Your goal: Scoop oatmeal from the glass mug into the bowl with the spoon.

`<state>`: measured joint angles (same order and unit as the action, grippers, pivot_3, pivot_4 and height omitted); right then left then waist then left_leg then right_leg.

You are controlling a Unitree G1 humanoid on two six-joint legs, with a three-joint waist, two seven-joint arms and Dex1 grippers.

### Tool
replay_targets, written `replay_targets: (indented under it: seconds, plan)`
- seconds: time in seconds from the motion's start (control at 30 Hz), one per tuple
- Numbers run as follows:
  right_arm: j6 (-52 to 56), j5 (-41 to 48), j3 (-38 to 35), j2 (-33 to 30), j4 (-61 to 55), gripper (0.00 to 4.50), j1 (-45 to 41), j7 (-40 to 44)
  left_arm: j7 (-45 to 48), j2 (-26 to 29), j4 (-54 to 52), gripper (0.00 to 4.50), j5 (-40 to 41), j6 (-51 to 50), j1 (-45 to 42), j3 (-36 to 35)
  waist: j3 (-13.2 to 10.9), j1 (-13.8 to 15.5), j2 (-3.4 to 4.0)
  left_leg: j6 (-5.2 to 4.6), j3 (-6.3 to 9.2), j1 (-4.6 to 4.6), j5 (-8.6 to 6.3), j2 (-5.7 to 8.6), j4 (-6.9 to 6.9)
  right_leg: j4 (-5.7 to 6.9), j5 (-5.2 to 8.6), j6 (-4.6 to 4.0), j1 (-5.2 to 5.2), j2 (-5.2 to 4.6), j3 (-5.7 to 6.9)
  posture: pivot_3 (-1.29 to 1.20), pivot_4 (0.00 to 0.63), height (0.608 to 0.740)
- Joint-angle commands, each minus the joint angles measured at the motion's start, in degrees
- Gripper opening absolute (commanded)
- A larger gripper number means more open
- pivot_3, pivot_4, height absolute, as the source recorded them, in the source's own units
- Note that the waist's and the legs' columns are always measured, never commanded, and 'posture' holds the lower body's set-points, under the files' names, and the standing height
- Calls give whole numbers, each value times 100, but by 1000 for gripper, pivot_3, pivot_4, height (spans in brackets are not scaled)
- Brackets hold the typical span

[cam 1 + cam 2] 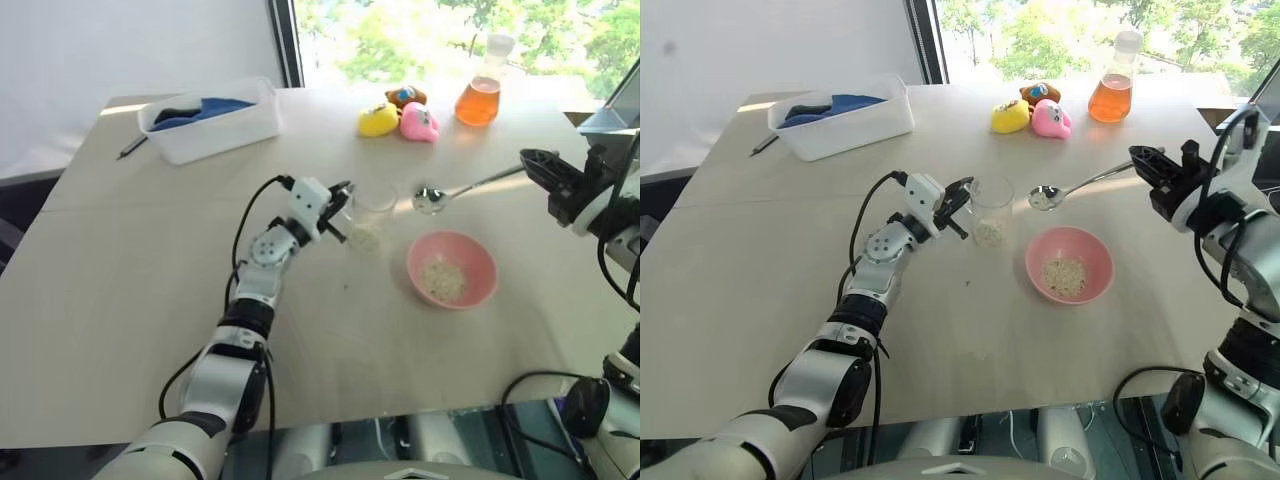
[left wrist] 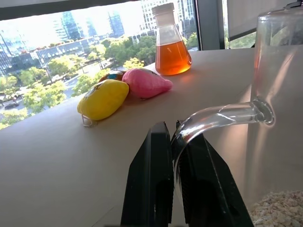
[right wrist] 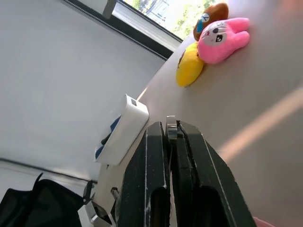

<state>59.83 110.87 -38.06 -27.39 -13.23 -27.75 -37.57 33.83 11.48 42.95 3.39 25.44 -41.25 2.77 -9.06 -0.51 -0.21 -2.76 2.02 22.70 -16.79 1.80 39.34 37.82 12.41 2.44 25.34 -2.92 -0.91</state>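
Note:
The glass mug (image 1: 372, 208) stands upright mid-table with oatmeal (image 1: 365, 238) in its bottom. My left gripper (image 1: 343, 205) is shut on the mug's clear handle (image 2: 213, 118), seen close in the left wrist view. The pink bowl (image 1: 482, 262) sits just right of the mug and holds a small heap of oatmeal (image 1: 443, 279). My right gripper (image 1: 528, 160) is shut on the handle end of the spoon (image 1: 470, 186). The spoon's round end (image 1: 1043, 197) carries some flakes and hovers between the mug and the bowl, behind the bowl's far rim.
A white tub (image 1: 215, 125) with blue cloth stands at the back left, a dark pen (image 1: 132, 147) beside it. Plush toys (image 1: 400, 116) and a flask of orange liquid (image 1: 479, 95) sit at the back by the window. The table's near edge runs below the bowl.

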Motion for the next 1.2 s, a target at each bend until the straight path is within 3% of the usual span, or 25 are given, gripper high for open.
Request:
replay_targets:
  seconds: [0.03, 0.3, 0.43, 0.73, 1.0, 1.2]
  plan:
    - [-168, 213, -112, -327, -335, 0, 286, 309, 90, -11, 127, 23, -96, 88, -35, 84, 0, -2, -1, 0, -1, 0, 0, 0, 0, 0, 0, 0, 0, 0, -1, 0, 150, 740]
    - [3, 213, -137, -1195, -112, 0, 950, 967, 85, -37, 208, 23, -103, 130, -39, 86, -1, 5, -2, -3, -4, -4, -1, -1, 2, -2, -1, 2, -5, 2, -5, 0, 150, 740]
    - [240, 213, 47, -1923, -89, 0, 1176, 1479, 81, -40, 249, 23, -102, 156, -39, 74, -1, 21, -2, -6, -3, -7, -2, -1, 2, -12, -3, 5, -14, 2, -4, 0, 150, 740]
    - [178, 144, 1084, -3233, -444, 0, 748, 1959, 23, -66, 325, 23, -117, 212, -30, 53, -2, 31, -5, -9, -5, -20, -4, -3, 7, -18, -5, 9, -28, 4, -6, 0, 150, 740]
    - [234, -1536, 2180, -3866, -1032, 0, -221, 2987, -39, -73, 279, 23, -126, 256, 69, 59, 0, 76, -15, -10, 0, -19, -4, -5, 10, -24, -6, 10, -29, 3, -2, 0, 150, 740]
    - [253, -3078, 2896, -4178, -1566, 0, -742, 4424, -63, -25, 246, 23, -106, 254, 94, 29, 0, 119, -15, -10, 0, -16, -5, -6, 10, -28, -6, 11, -24, 0, -1, 0, 150, 740]
